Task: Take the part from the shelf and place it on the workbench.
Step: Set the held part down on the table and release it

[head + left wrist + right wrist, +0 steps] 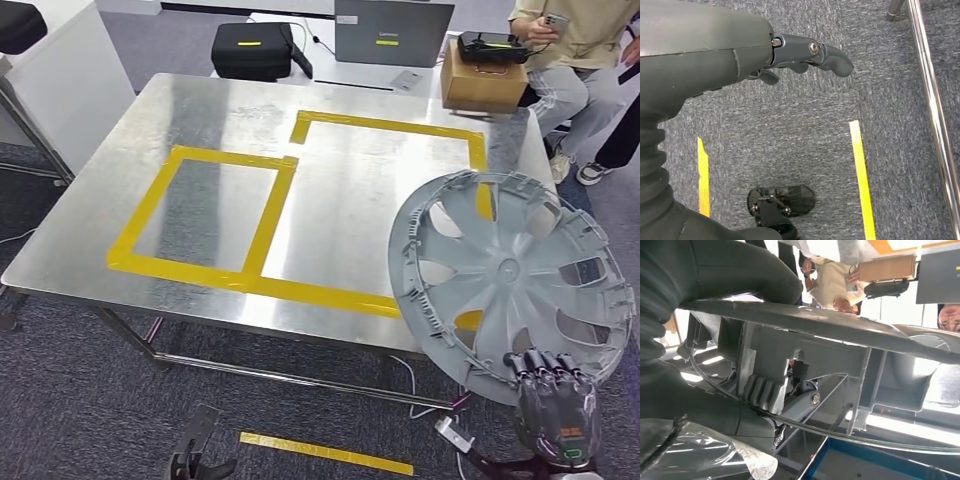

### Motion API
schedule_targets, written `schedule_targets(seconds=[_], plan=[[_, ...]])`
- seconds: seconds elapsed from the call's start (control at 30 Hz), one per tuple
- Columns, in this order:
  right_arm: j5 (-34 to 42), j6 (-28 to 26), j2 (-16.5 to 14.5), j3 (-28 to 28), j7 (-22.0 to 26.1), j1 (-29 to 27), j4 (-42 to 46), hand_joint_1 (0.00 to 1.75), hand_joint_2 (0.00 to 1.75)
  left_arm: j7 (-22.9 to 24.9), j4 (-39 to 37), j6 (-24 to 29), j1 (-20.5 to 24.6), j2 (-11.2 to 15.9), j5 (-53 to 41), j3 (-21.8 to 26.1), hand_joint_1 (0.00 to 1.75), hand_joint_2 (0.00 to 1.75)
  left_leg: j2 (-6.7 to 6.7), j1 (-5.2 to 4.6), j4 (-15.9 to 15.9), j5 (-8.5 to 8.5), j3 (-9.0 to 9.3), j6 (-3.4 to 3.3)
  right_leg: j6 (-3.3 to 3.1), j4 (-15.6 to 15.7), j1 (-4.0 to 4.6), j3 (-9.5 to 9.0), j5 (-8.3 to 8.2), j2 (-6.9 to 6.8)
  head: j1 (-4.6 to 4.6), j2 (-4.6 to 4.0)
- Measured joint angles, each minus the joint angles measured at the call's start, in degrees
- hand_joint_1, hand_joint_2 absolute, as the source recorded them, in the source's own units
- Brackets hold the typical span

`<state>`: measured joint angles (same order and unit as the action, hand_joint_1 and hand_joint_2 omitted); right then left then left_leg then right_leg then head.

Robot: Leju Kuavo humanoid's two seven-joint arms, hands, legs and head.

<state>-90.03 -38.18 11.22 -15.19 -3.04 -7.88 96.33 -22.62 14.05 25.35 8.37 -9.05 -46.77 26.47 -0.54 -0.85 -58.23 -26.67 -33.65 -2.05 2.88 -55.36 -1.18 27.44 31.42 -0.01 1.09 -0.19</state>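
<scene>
While the part is still held partly over the bench: placing is not yet done.
Part: grey wheel cover [507, 282] is tilting over the workbench [226, 110] near right corner.
Right hand [557, 405]: is clutching its near rim.
Left hand [753, 55]: is hanging over carpet, fingers loosely extended, holding nothing.
Remaining: probably lowering onto the yellow-taped square [392, 215].

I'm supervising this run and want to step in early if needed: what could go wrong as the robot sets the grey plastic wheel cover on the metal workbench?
1. The right hand grips the grey plastic wheel cover only at its lower rim, so the cover could tip or slip.
2. The cover overhangs the near right edge of the shiny metal workbench; released here, it might fall to the carpet.
3. The left hand hangs low, offering no support.
</scene>
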Motion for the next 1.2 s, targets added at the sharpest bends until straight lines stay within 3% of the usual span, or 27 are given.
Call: schedule_targets(seconds=[0.6,0.77,0.83,0.9,0.97,1.0,1.03,1.07,1.13,1.17,1.2], plan=[[0.0,1.0,1.1,-5.1,-2.8,4.3,-4.8,1.75,1.75,0.4,0.0,0.0,0.0,0.0,0.4,0.0,0.00,1.75,-0.04,-0.03,0.0,-0.07,0.01,-0.03,0.02,0.0,0.03,-0.37,0.02,-0.08,0.01,0.01],[0.0,1.0,1.1,-6.4,-3.5,5.2,-5.7,1.75,1.75,0.4,0.0,0.0,0.0,0.1,0.5,0.3,0.00,1.75,-0.03,-0.37,-0.1,-0.37,0.01,-0.48,0.30,0.3,-0.22,-0.40,0.09,-0.08,0.02,0.00],[0.0,0.9,1.2,-6.7,-3.6,5.5,-5.8,1.75,1.75,0.4,0.0,0.0,0.0,0.1,0.5,0.5,0.00,1.75,0.02,-0.04,0.8,-0.23,0.63,-0.89,0.56,-0.4,-0.29,-0.11,0.65,-0.04,-0.05,-0.01],[0.0,0.9,1.4,-7.1,-3.8,5.8,-5.8,1.75,1.75,0.4,0.0,0.0,0.1,0.1,0.5,0.6,0.00,1.75,0.07,0.36,1.7,-0.11,1.37,-1.30,0.72,-5.3,-0.27,2.54,2.83,-0.01,-0.25,-0.01],[0.0,0.9,1.7,-7.5,-4.1,5.9,-5.9,1.75,1.75,0.4,0.0,0.0,0.1,0.0,0.5,0.6,0.00,1.75,0.08,0.37,1.7,-0.37,1.60,-1.41,0.78,-13.7,-0.26,7.79,5.58,-0.01,-0.34,-0.01],[0.0,0.9,1.8,-7.6,-4.4,5.9,-6.0,1.75,1.75,0.4,0.0,0.0,0.0,0.0,0.5,0.6,0.00,1.75,0.05,0.37,1.7,-0.59,1.75,-1.35,0.82,-16.7,-0.28,10.09,5.90,-0.02,-0.33,-0.01],[0.0,0.9,1.9,-7.8,-4.5,5.8,-6.2,1.75,1.75,0.4,0.0,0.0,-0.1,0.0,0.5,0.7,0.00,1.75,0.01,0.38,1.7,-0.85,2.02,-1.23,0.83,-17.5,-0.29,11.35,4.95,-0.03,-0.33,-0.01],[0.0,0.9,2.1,-7.9,-4.6,5.8,-6.3,1.75,1.75,0.4,0.0,0.0,-0.1,0.0,0.5,0.7,0.00,1.75,-0.05,0.43,1.6,-1.19,2.43,-1.04,0.80,-15.9,-0.31,11.35,2.74,-0.05,-0.33,-0.01],[0.0,0.9,2.3,-8.3,-4.7,5.8,-6.4,1.75,1.75,0.4,0.0,0.0,-0.1,0.0,0.5,0.7,0.00,1.75,-0.14,0.50,1.5,-2.11,3.45,-0.44,0.79,-8.6,-0.35,8.98,-2.54,-0.11,-0.34,-0.01],[0.0,0.9,2.4,-8.5,-4.7,5.9,-6.4,1.75,1.75,0.4,0.0,0.0,-0.1,0.0,0.5,0.7,0.00,1.75,-0.17,0.45,1.3,-2.54,3.77,-0.06,0.69,-5.3,-0.32,7.44,-3.94,-0.11,-0.42,-0.01],[0.0,0.9,2.4,-8.6,-4.7,5.9,-6.4,1.75,1.75,0.4,0.0,0.0,0.0,0.0,0.5,0.7,0.00,1.75,-0.18,0.38,1.1,-2.83,3.90,0.25,0.44,-3.4,-0.24,6.45,-4.31,-0.09,-0.43,-0.01]])
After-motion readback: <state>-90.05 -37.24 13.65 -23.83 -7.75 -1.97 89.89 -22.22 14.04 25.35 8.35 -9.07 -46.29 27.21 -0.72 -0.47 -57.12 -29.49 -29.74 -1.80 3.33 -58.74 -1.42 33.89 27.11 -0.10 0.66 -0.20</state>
